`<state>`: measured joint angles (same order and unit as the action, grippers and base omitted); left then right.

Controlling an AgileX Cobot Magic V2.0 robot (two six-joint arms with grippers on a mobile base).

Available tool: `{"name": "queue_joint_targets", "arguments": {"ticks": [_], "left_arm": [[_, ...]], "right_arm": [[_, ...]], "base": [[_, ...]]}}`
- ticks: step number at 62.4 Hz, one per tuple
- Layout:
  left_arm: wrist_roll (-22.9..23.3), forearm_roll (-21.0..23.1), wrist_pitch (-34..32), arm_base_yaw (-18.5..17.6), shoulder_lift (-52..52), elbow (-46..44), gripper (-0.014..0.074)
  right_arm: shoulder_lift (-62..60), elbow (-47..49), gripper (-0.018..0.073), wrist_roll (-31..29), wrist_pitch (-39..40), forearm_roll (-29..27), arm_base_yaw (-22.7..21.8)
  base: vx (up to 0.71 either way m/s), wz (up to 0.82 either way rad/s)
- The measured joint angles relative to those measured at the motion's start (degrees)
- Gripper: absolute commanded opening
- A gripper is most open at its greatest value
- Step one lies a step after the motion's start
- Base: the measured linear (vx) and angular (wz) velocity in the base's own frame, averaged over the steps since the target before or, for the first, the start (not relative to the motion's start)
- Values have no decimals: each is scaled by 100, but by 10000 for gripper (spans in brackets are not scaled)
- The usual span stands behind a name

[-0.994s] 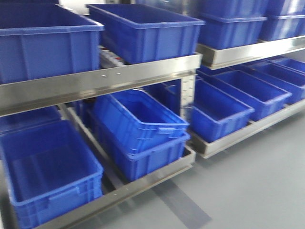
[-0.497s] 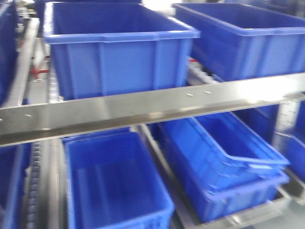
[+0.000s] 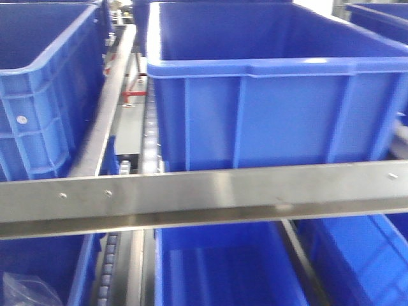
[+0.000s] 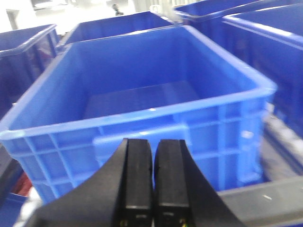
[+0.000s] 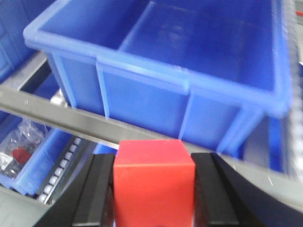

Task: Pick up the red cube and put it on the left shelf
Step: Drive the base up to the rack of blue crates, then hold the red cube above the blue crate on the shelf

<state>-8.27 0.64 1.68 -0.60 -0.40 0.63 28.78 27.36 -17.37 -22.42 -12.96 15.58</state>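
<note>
Right gripper [image 5: 154, 194] is clamped on the red cube [image 5: 154, 175], held out in front of the shelf. Carrying is judged underway; a move up to the left shelf is needed next.

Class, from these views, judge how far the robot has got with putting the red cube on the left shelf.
Done: the red cube is picked, clamped in the right gripper. In hand: it hangs before a blue crate behind the steel shelf rail. Left: setting it down; the left gripper is shut, empty.
</note>
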Motion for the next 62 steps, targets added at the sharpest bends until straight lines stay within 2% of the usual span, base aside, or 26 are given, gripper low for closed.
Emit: {"name": "queue_joint_targets", "arguments": {"ticks": [31,62], "left_arm": [[0,0,0,0,0,0,106],[0,0,0,0,0,0,106]], "right_arm": [[0,0,59,0,0,0,0],[0,0,59,0,0,0,0]], "base": [[11,21],[-1,-3]]}}
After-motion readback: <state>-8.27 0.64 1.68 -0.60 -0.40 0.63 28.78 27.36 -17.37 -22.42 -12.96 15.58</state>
